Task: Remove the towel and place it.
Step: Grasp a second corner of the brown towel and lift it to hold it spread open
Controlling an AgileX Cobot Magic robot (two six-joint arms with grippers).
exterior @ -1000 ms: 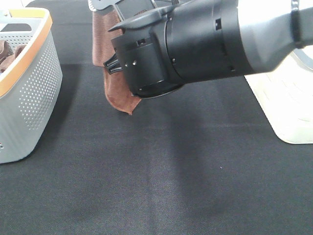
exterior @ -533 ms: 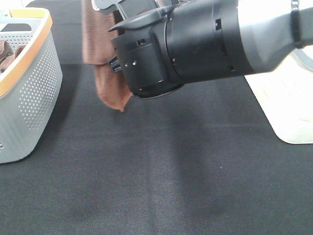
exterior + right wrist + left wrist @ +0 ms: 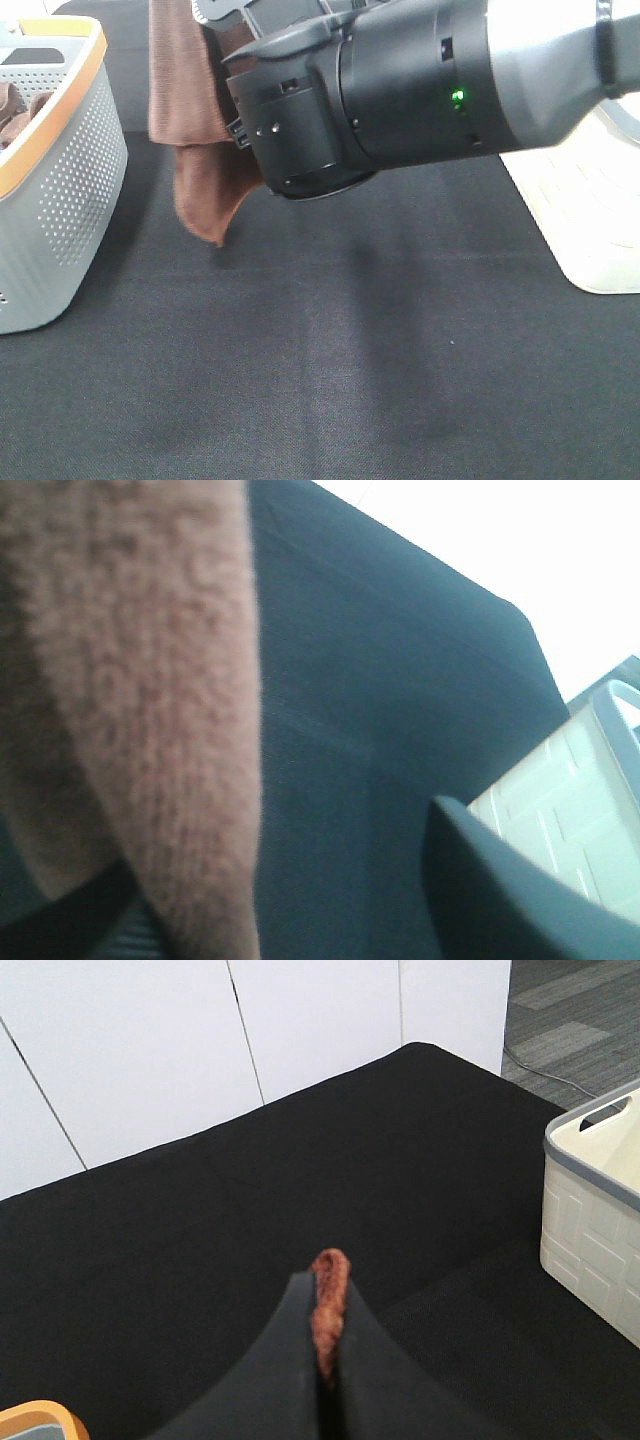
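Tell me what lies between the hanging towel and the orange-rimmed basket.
Only bare black tablecloth. The exterior high view shows the towel hanging apart from the basket, with nothing in the gap.

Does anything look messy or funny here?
Only the towel: it dangles crumpled from the left fingers over the table, one corner pointing down. Nothing looks spilled or broken.

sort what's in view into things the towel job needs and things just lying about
In the job:
brown microfibre towel, hanging above the table
left gripper, shut on the towel's edge
grey perforated plastic basket with orange rim

Just lying about, as far as the views show:
cream plastic crate
black cloth-covered table
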